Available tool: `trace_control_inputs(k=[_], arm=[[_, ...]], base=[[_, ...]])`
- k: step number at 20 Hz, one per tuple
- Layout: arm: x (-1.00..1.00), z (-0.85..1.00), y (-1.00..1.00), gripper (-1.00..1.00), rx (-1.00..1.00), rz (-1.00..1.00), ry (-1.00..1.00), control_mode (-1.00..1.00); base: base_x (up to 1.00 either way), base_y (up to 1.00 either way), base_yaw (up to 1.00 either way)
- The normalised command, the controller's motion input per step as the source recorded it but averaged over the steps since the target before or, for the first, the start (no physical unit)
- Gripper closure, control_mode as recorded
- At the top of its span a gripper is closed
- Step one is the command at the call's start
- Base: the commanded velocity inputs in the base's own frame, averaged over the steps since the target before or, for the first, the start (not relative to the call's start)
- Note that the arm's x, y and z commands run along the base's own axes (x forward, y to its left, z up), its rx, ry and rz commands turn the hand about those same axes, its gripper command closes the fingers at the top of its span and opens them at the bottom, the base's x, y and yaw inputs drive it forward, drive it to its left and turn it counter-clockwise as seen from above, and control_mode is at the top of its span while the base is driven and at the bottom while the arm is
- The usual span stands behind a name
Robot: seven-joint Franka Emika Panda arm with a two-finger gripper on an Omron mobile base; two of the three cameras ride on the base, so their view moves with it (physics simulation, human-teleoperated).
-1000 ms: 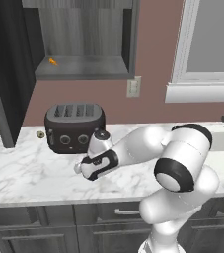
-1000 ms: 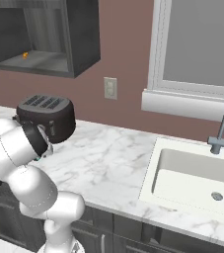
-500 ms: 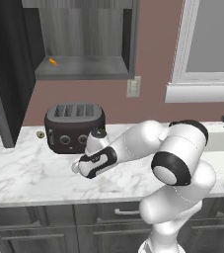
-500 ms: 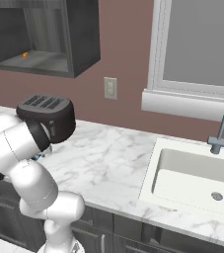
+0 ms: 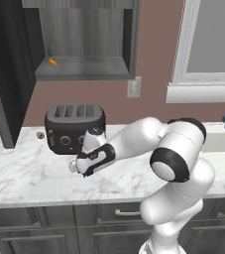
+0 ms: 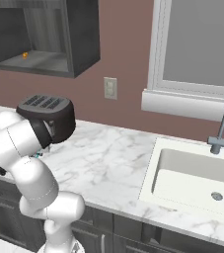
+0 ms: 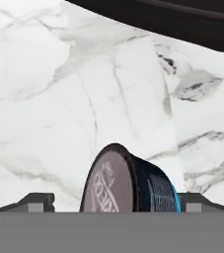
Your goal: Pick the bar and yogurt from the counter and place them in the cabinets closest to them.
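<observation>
Between my two fingertips (image 7: 40, 201) lies the yogurt (image 7: 128, 183), tipped on its side on the white marble table (image 7: 44, 99), its dark lid turned toward me and its blue-black body pointing away. My gripper (image 7: 114, 203) stands wide around it, one tip on each side, with a gap left between the left tip and the cup; I see no gap between the right tip and the cup, but I cannot tell that either one touches it. From the left base view my gripper (image 5: 79, 166) hangs low over the table (image 5: 20, 173), just in front of the dark toaster (image 5: 74, 128). A tiny greenish-yellow round thing (image 5: 40, 134) sits on the table just left of the toaster. Above it on the wall is the open cabinet (image 5: 82, 44), with a small orange thing (image 5: 53, 62) on its grey shelf. To the right are a wall outlet (image 5: 134, 87) and, farther on, the sink (image 6: 192, 178) under the window (image 6: 202, 44).
</observation>
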Motion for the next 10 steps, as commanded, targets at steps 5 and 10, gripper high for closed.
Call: trace_control_inputs(k=[5,10], arm=[[0.01,-0.03,0.21,1.0,0.0,0.0,0.07,-1.0],[0.0,-0.17,-0.2,1.0,0.0,-0.04,0.14,-1.0]], base=[[0.0,0.0,0.0],[0.0,0.0,0.0]])
